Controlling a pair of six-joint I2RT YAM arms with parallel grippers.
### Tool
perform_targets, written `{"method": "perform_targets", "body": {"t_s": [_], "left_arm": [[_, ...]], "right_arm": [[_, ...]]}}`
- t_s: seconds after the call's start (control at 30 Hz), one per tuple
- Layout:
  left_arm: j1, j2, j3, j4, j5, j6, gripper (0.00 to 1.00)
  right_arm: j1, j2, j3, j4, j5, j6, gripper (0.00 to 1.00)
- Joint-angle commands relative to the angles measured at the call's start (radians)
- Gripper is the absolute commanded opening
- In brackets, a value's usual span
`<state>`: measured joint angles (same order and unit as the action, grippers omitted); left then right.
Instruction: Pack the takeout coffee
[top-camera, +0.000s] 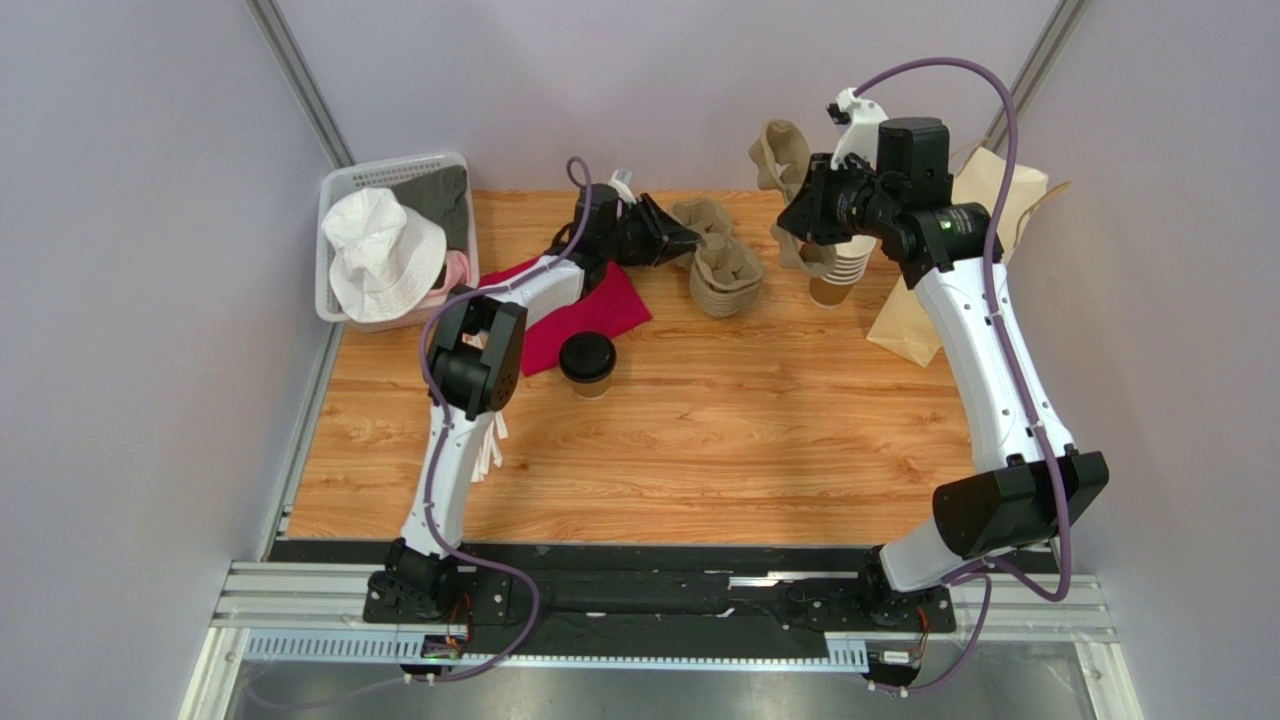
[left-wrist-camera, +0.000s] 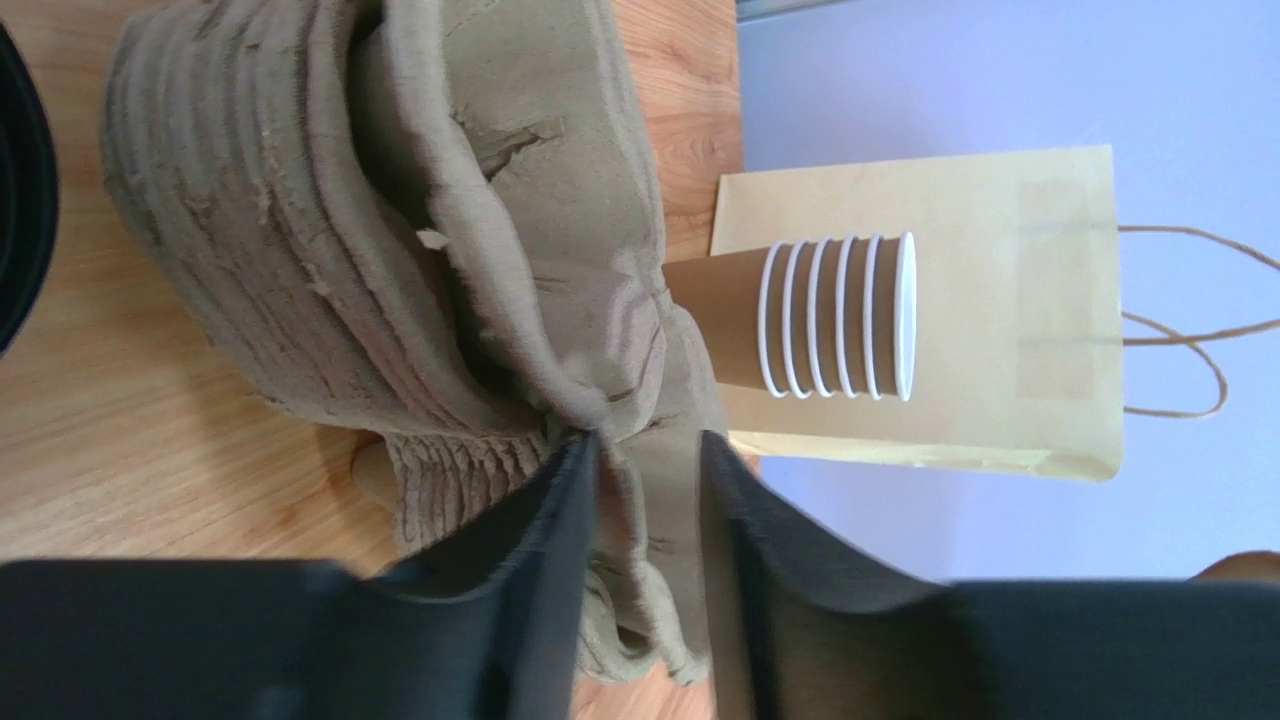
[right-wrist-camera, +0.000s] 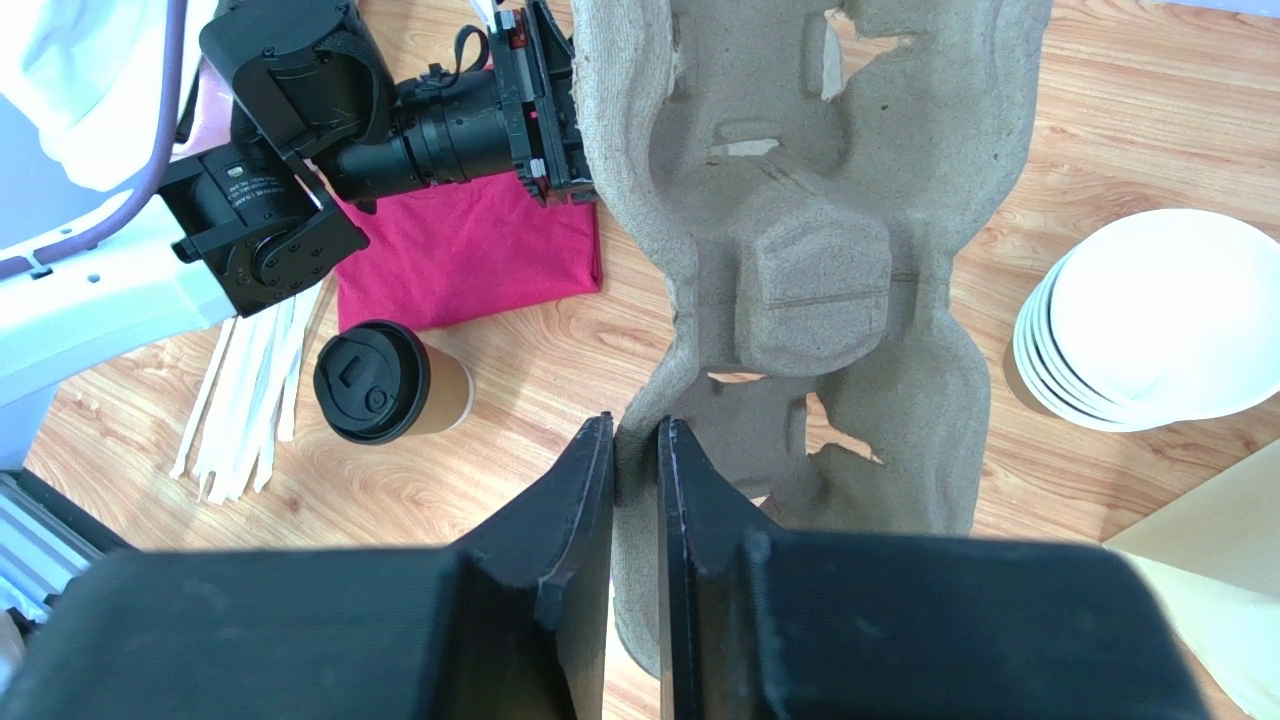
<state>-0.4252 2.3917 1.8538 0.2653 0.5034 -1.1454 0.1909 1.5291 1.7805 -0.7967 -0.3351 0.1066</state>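
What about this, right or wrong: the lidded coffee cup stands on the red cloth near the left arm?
Wrong. The lidded coffee cup stands on the wooden table beside the red cloth, near the left arm; the top view shows it.

**Where things sit on your table**

Your basket (top-camera: 338, 195) stands at the far left corner of the table (top-camera: 751, 450), with a hat (top-camera: 383, 248) in it; just right of it lies a cloth (top-camera: 601, 308); the coffee cup (top-camera: 588, 363) stands upright just in front of the cloth's near edge; a bundle of strips (top-camera: 489, 443) lies nearer you, beside the left arm; right of the cloth sits a stack of cup carriers (top-camera: 724, 270), its rim between the left gripper's (left-wrist-camera: 646, 450) fingers; right of that stack, one more carrier (top-camera: 778, 155) is held up, its edge pinched in the right gripper (right-wrist-camera: 636, 435); a stack of cups (top-camera: 842, 270) stands right of the carriers, with a paper bag (top-camera: 917, 323) just beyond it.
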Motion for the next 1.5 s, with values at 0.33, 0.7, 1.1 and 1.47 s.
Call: {"method": "perform_targets", "body": {"t_s": [0.33,0.7,1.1,1.47], "left_arm": [[0.048,-0.365,-0.053,-0.179,0.053,0.148,0.62],[0.227,-0.788,-0.174,-0.559,0.178,0.452,0.7],[0.491,-1.155,-0.344,-0.916,0.349,0.694,0.86],[0.674,-1.212,-0.484,-0.854,0.457,0.618,0.86]], "right_arm": [[0.036,-0.104,0.022,-0.099,-0.093,-0.246,0.0],[0.496,-0.285,-0.22,-0.351,0.069,-0.8,0.0],[0.981,-0.034,-0.412,-0.142,0.289,-0.831,0.0],[1.056,0.316,-0.263,0.063,0.45,-0.613,0.02]]}}
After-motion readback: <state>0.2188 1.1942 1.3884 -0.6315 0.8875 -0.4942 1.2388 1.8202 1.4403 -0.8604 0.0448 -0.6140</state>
